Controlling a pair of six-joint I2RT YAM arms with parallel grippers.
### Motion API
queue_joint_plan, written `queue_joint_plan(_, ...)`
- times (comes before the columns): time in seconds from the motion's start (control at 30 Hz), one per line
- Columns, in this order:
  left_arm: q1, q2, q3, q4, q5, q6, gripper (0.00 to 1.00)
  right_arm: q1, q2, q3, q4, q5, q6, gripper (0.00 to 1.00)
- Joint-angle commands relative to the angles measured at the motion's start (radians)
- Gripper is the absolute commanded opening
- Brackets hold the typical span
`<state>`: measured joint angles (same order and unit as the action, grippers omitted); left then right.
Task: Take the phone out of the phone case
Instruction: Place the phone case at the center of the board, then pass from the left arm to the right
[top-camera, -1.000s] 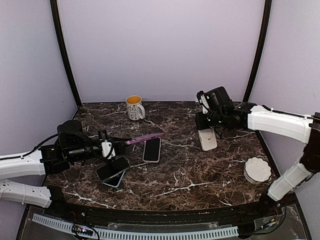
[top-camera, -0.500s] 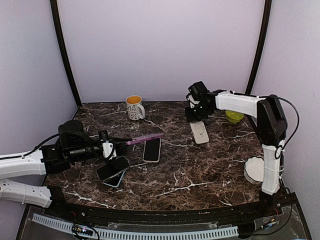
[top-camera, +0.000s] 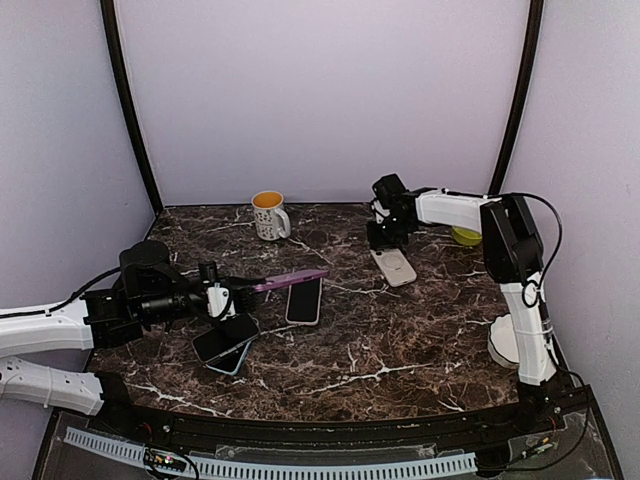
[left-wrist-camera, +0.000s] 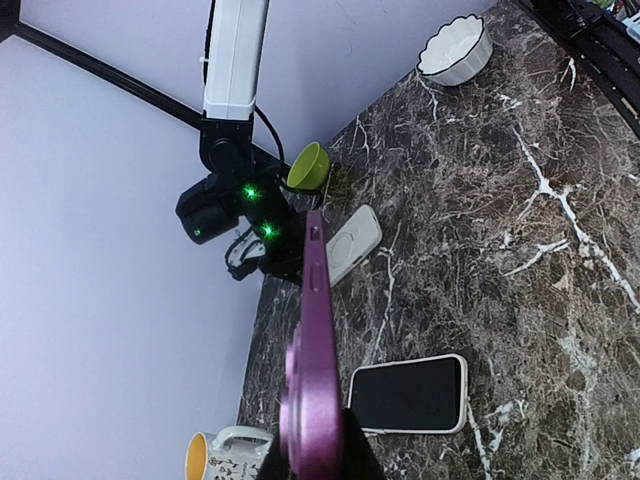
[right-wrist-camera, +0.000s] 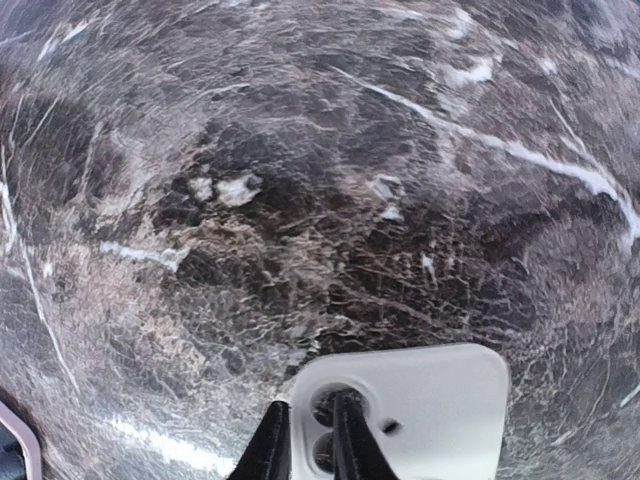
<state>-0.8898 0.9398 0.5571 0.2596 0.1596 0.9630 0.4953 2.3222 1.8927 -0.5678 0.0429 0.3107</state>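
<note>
One case (top-camera: 290, 277) in left end effector (top-camera: 232, 286)

The left arm is raised, its gripper (top-camera: 243, 285) nearer than the mug (top-camera: 268, 215) and slightly left, clamped on a purple case (top-camera: 295, 275). The right arm stretches far, its gripper (top-camera: 379, 245) right of the mug, fingers (right-wrist-camera: 272, 450) nearly together.
</note>
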Motion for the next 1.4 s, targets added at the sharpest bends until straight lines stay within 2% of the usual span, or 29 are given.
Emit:
queue_joint_plan(0.0, 0.006, -0.01, 0.037, 0.056, 0.002, 0.009, 0.0, -0.021, 0.006, 0.031, 0.038, -0.038, 0.013, 0.28)
queue_joint_plan(0.07, 0.007, -0.009, 0.037, 0.054, 0.004, 0.01, 0.0, -0.024, -0.001, 0.033, 0.043, -0.052, 0.006, 0.37)
queue_joint_plan(0.17, 0.006, -0.009, 0.037, 0.053, 0.006, 0.009, 0.0, -0.026, -0.023, 0.037, 0.045, -0.076, -0.001, 0.47)
queue_joint_plan(0.33, 0.008, -0.01, 0.037, 0.054, 0.007, 0.008, 0.0, -0.026, -0.134, -0.013, 0.091, -0.118, -0.035, 0.56)
queue_joint_plan(0.5, 0.013, -0.003, 0.038, 0.06, 0.004, -0.007, 0.0, -0.014, -0.354, -0.184, 0.21, -0.161, -0.101, 0.71)
queue_joint_plan(0.63, 0.014, -0.006, 0.033, 0.073, 0.004, -0.034, 0.0, 0.048, -0.548, -0.381, 0.307, -0.216, -0.21, 0.79)
queue_joint_plan(0.8, 0.015, 0.004, 0.03, 0.093, -0.003, -0.052, 0.0, 0.173, -0.803, -0.69, 0.471, -0.296, -0.404, 0.81)
queue_joint_plan(0.93, 0.015, 0.012, 0.029, 0.091, 0.01, -0.056, 0.0, 0.329, -1.021, -0.962, 0.623, -0.321, -0.697, 0.83)
queue_joint_plan(1.0, 0.015, 0.012, 0.03, 0.089, 0.018, -0.06, 0.0, 0.387, -1.098, -1.047, 0.653, -0.343, -0.79, 0.87)
queue_joint_plan(1.13, 0.015, 0.01, 0.03, 0.084, 0.043, -0.065, 0.0, 0.449, -1.148, -1.076, 0.666, -0.337, -0.824, 0.88)
queue_joint_plan(1.37, 0.015, -0.004, 0.027, 0.069, 0.15, -0.083, 0.0, 0.564, -1.072, -1.023, 0.65, -0.166, -0.959, 0.84)
